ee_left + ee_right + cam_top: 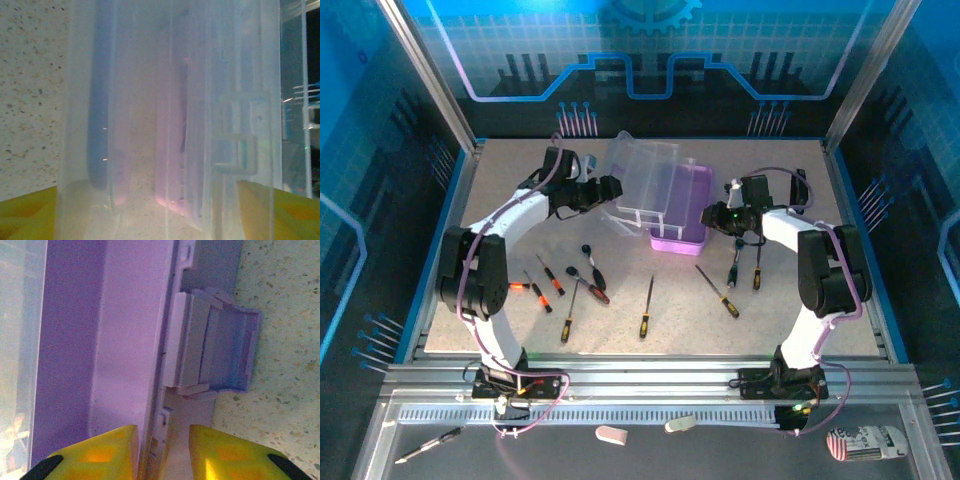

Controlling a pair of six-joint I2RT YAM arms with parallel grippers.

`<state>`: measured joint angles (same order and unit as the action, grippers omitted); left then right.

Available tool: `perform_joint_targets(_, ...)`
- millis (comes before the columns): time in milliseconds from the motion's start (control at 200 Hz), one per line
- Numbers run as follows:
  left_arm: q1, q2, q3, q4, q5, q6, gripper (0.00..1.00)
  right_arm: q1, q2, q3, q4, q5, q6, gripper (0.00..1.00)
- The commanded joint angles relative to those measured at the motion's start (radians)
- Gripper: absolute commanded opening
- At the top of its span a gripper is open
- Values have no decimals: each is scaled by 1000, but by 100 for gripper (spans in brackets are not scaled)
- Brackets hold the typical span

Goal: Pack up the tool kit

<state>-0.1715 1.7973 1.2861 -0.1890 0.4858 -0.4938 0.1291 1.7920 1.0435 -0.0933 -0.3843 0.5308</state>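
Centrally, upper frame: tool kit case [661, 196], open; purple base [685, 207], translucent clear lid [640, 165] raised. Left gripper [614, 187] clamps the lid; right gripper [163, 447] pinches the base rim beside the purple latch [220, 352].

Speckled table [610, 335] under open purple case [680, 210] and scattered slim screwdrivers [646, 308].
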Motion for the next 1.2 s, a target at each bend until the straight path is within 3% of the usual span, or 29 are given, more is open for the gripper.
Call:
perform_joint_targets(0,54,61,-46,276,157,-159,76,-10,19,30,-58,43,-19,33)
perform_joint_targets(110,77,129,-82,415,216,-257,76,-10,32,62,-96,43,-31,33)
perform_joint_targets(240,106,135,-151,498,201,-290,78,-10,38,94,-143,77,-52,33)
perform_joint_targets(615,137,41,-219,358,67,-195,87,-11,80,151,-200,128,-73,33)
perform_joint_targets(1196,208,-7,-293,399,80,-231,93,-6,101,128,-210,126,-88,34)
